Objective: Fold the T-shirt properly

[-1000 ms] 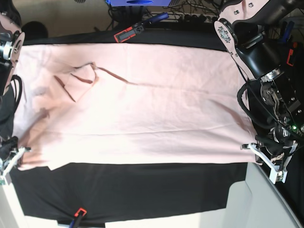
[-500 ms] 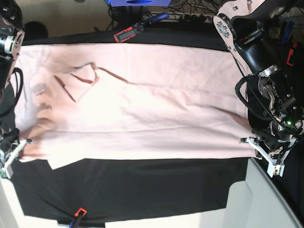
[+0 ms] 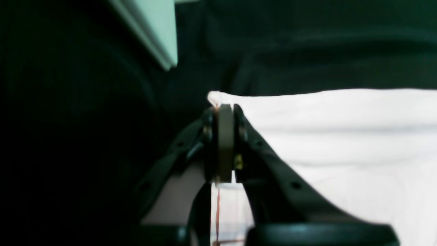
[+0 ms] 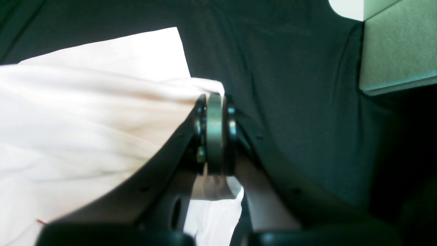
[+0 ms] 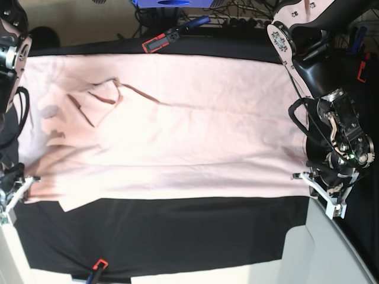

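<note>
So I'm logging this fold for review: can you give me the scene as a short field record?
garment: pale pink cotton T-shirt, spread flat, wrinkled near one end
surface: black table cloth
left gripper: shut on T-shirt's near corner
right gripper: shut on T-shirt's other near corner
fold: near edge pinched at both ends

Black table cloth (image 5: 177, 236) carries the spread T-shirt (image 5: 177, 124) (pale pink, creased)
</note>
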{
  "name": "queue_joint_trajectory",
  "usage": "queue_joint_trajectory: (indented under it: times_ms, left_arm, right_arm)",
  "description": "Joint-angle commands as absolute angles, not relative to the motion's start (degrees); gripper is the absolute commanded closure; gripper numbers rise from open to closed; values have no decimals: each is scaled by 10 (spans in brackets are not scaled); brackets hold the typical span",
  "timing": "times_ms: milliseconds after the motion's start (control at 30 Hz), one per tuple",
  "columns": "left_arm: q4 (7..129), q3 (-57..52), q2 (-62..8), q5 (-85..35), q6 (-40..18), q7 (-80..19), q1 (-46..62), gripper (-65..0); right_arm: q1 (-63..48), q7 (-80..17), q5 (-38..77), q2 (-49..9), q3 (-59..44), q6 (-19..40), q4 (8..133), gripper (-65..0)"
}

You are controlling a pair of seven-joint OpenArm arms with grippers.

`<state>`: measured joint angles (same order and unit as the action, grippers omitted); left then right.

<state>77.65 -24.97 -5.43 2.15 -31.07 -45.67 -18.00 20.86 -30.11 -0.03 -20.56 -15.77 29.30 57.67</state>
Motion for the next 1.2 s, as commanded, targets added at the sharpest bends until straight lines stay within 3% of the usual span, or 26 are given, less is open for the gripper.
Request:
queue_joint_trajectory:
  times_ms: [0,567,1167]
  left_arm:
    - [775,-249,-61,15,-306,-439,-199,0]
    - [764,-249,-61,14,-307,-437,-177,0]
    - [863,-249,-58,9,-308,-438,-90,0]
  right_arm:
    - [233,-287,6,-217,-162,288,586,-1]
    - [205,-288,6,-219,-162,288,587,-1]
    - [152,-291,6,-217,-162,288,591,-1]
